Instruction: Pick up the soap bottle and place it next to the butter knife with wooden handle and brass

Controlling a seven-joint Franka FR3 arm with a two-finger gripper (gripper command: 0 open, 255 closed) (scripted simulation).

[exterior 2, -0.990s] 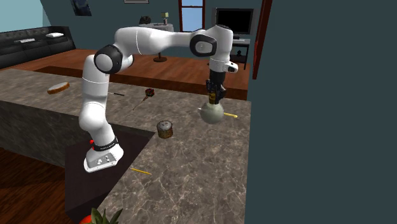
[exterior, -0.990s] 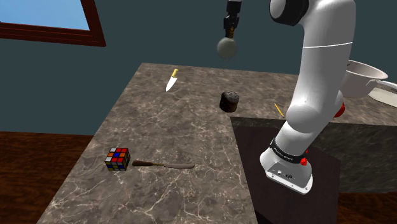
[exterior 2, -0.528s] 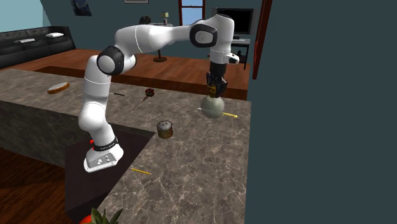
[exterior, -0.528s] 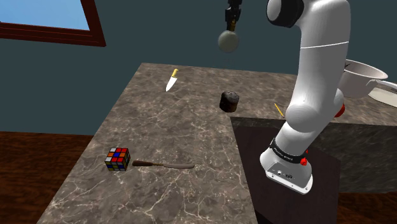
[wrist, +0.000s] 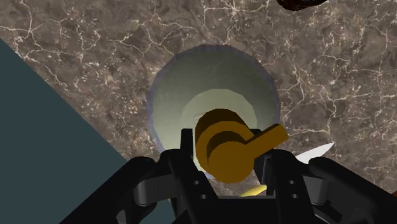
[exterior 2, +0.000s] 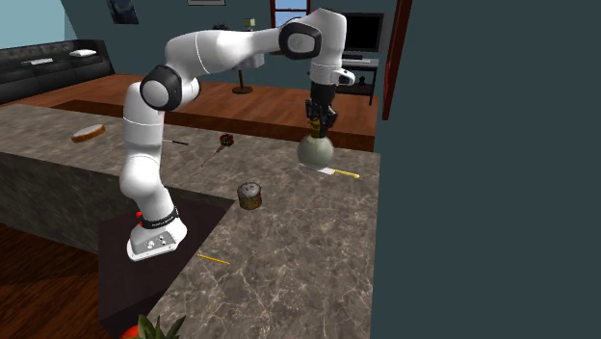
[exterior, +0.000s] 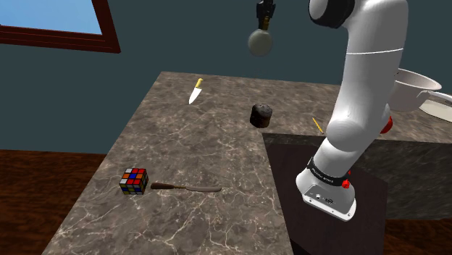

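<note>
the marble-patterned table [exterior: 203, 145] carries everything, and the white arm [exterior: 369, 87] rises from its dark stand [exterior: 326, 217] and reaches high over the far side of the table. the jaws point down and pinch the brass-coloured pump top of the bottle [exterior: 260, 42], so its round pale body [exterior 2: 315, 149] hangs in the air, well above the table and touching nothing else. in the wrist view the bottle [wrist: 216, 102] is seen from above with the marble under it. the brown knife [exterior: 187, 187] lies flat near the front edge, well apart from the bottle, and its handle end is just beside the coloured cube [exterior: 134, 180]. a white knife [exterior: 195, 90] with a yellow handle lies near the far edge, almost under the bottle. a small dark pot [exterior: 261, 114] stands between this knife and the stand. a thin yellow pencil [exterior: 316, 124] lies near the pot.
</note>
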